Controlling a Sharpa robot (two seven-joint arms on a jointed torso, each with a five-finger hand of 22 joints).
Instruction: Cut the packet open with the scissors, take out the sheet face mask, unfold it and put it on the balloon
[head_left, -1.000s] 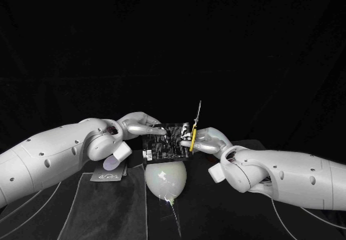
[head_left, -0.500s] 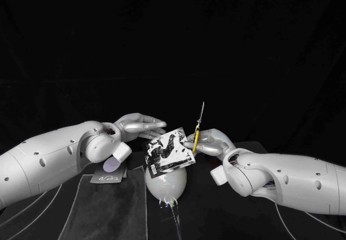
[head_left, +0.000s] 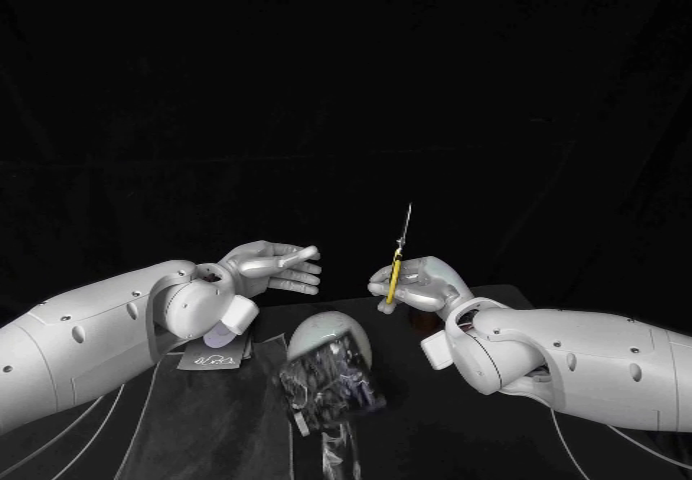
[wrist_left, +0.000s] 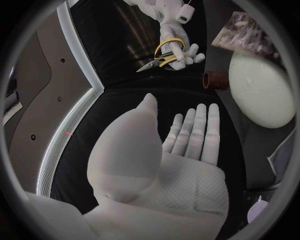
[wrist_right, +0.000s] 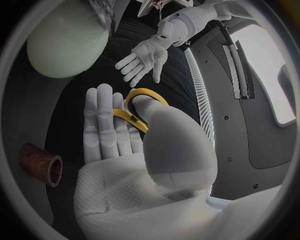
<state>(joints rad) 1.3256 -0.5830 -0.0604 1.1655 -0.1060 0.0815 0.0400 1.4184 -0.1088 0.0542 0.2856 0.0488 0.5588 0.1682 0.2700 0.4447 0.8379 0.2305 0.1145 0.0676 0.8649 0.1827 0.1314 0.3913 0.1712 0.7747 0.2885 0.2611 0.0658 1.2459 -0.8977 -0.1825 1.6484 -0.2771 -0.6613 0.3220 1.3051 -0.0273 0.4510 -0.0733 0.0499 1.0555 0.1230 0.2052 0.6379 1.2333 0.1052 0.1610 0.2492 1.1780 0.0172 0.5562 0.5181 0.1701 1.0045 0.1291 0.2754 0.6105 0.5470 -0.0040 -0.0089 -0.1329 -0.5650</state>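
Your left robot hand (head_left: 271, 266) is spread and empty beside the balloon (head_left: 338, 328). Your right robot hand (head_left: 420, 286) grips the scissors (head_left: 391, 272) opposite. The packet (head_left: 332, 388), likely light, slick and floppy, sits just before the balloon, so pinch a corner firmly.

- You are working in a robotics lab test bay, staged for recording.
- A black table (head_left: 418, 440) carries the work, and a plain black backdrop (head_left: 346, 100) closes off everything behind it.
- Two white jointed arms, the left arm (head_left: 87, 330) and the right arm (head_left: 577, 350), reach over the table from either side.
- Each arm ends in a silver mechanical hand: the left hand (head_left: 267, 268) and the right hand (head_left: 418, 285).
- Thin pale cables (head_left: 140, 420) run across the table beside the arms.
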